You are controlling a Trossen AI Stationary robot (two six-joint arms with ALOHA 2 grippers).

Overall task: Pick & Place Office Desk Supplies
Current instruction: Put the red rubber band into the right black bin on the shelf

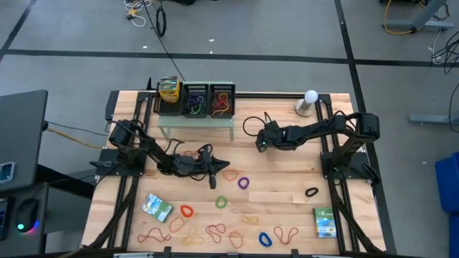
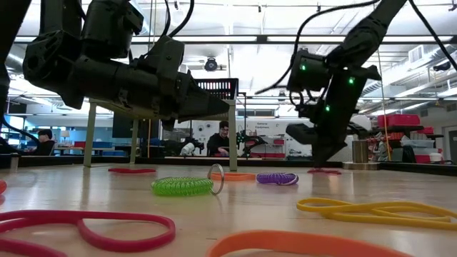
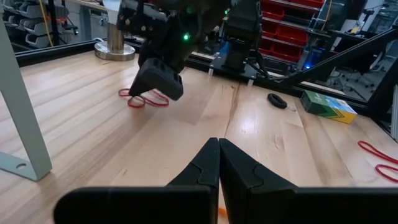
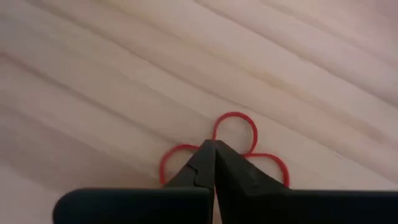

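Observation:
My right gripper (image 4: 214, 148) is shut on a red rubber band (image 4: 235, 130) that lies on the bare wood at the table's far right of centre (image 1: 262, 148). The left wrist view shows it slanting down onto that band (image 3: 144, 99). My left gripper (image 3: 218, 149) points level over the table's middle (image 1: 221, 167), shut with nothing between its fingers. Many more coloured bands (image 1: 215, 231) lie along the near edge. A green-white-blue packet (image 1: 156, 208) lies flat at near left and another (image 1: 325, 222) at near right. My right gripper pinches the red band's middle (image 4: 214, 142) between its two fingertips. The fingers slant down at it from above. The band lies on the table, bunched into small loops (image 4: 267, 163) on each side of the fingertips and beyond them.
Three black mesh trays (image 1: 208, 100), the left one holding a yellow box (image 1: 168, 89), stand on a pale-green shelf (image 1: 197, 123) at the far edge. A round white-topped stand (image 1: 308, 102) is at far right. A black band (image 1: 311, 192) lies to the right.

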